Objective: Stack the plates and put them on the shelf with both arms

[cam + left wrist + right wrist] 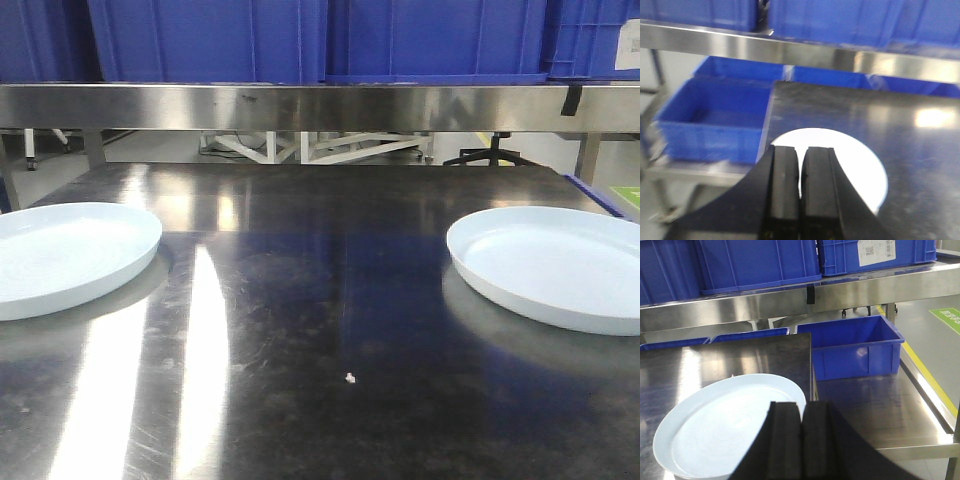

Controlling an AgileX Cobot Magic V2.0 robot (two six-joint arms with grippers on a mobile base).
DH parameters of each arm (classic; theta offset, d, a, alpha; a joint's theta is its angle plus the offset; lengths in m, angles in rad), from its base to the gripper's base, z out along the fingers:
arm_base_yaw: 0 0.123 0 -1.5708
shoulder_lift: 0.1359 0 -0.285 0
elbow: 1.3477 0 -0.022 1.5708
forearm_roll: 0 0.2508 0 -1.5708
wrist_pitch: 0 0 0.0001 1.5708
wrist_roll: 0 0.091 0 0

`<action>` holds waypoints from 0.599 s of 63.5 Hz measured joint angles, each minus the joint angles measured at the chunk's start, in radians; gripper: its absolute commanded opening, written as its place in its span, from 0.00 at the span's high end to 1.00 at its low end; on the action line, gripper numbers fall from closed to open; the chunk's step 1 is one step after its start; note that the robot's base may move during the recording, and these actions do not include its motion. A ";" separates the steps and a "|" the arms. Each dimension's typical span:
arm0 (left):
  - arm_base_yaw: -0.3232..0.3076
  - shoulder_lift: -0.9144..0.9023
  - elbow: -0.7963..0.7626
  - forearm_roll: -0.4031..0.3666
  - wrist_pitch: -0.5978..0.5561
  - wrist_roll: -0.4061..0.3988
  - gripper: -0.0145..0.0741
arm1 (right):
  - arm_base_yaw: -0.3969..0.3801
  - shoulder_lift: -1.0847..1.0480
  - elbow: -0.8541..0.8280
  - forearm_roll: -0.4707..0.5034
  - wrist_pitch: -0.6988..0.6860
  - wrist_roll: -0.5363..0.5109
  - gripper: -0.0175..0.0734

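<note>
My left gripper [801, 156] is clenched on nothing, its two black pads pressed together with only a hairline of white showing between them. My right gripper [801, 409] is the same, closed and empty. Each points toward its own plate and appears clear of it (neither gripper shows in the front view). The left plate [60, 255] lies flat at the left edge of the front view, partly cut off by the frame. The right plate [555, 265] lies flat at the right edge, and the two are well apart with bare dark table [320, 300] between them. So nothing is stacked yet. The shelf [320, 105] runs across the top of the frame behind the table, with blue crates [200, 40] standing on it. I judge these plates stiff, glossy and slippery (ceramic or melamine, I cannot tell which). They would likely chip if knocked on steel, and they are too wide and shallow to pinch anywhere but the edge. The low raised rim is the place to take hold, one pad under the lip and one inside, at the edge nearest me, and I would have to open first. With the plates lying flush on the table, there looks to be little room to slip a pad beneath. Counting: two plates, two grippers, one table, one shelf rail in the front view, and at least three crates along the top (a fourth may sit in the upper left corner).
</note>
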 measured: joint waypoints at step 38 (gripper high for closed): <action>0.000 0.495 -0.402 0.021 0.283 0.080 0.73 | 0.000 0.000 0.000 0.000 0.000 0.000 0.75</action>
